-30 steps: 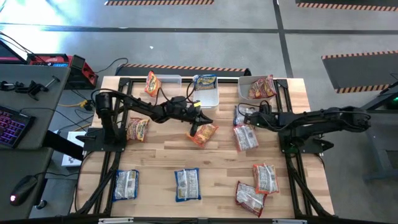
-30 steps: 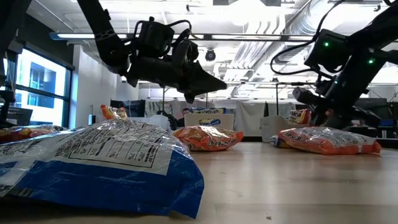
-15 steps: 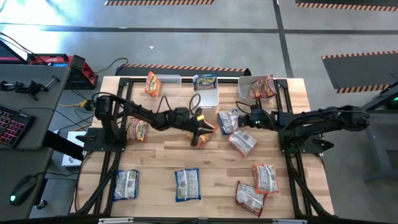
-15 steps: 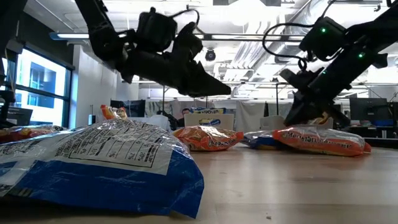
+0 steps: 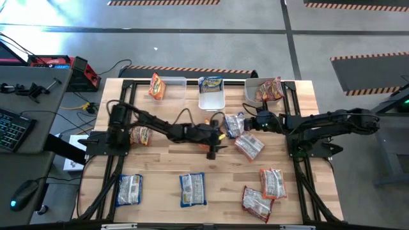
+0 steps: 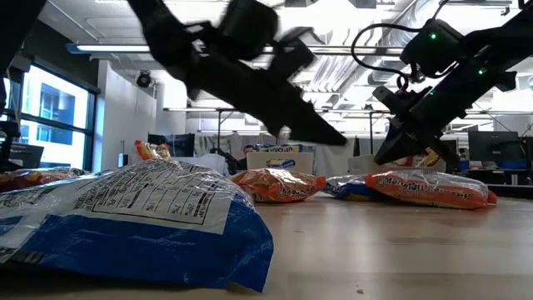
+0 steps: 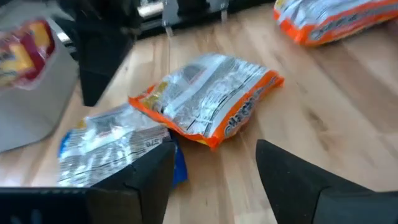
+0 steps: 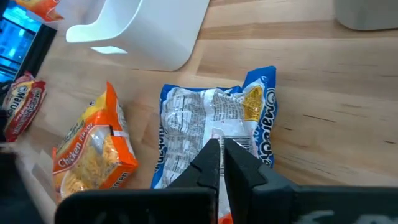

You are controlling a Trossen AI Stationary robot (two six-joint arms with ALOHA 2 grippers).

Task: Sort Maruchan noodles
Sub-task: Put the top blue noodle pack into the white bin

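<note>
Jaws of the left gripper [image 7: 214, 171] stand spread and hold nothing, hanging over the middle of the table [image 5: 223, 169] just beside an orange packet [image 7: 208, 106] that lies flat on the wood; jaws of the right gripper [image 8: 221, 163] are pressed together, their tips hovering above a blue-and-white packet [image 8: 214, 121]. These two packets lie close together near the centre of the table, toward its far edge, with a pink-and-white packet [image 5: 249, 145] just beside them; three clear bins [image 5: 212, 97] line the far edge, each with a packet already in or against it, and four more packets lie along the near edge, blue ones [image 5: 192, 189] toward the left corner and red-and-white ones [image 5: 272, 183] toward the right. To do this step well, the left jaws should come down squarely over the orange packet's middle rather than its crinkled end, so the slick film does not slip out; the right gripper should keep its packet clear of the orange one, since they lie close together and one could drag the other; each lift should be high enough to clear the bin wall, and each packet should go to the bin that already holds its colour.
</note>
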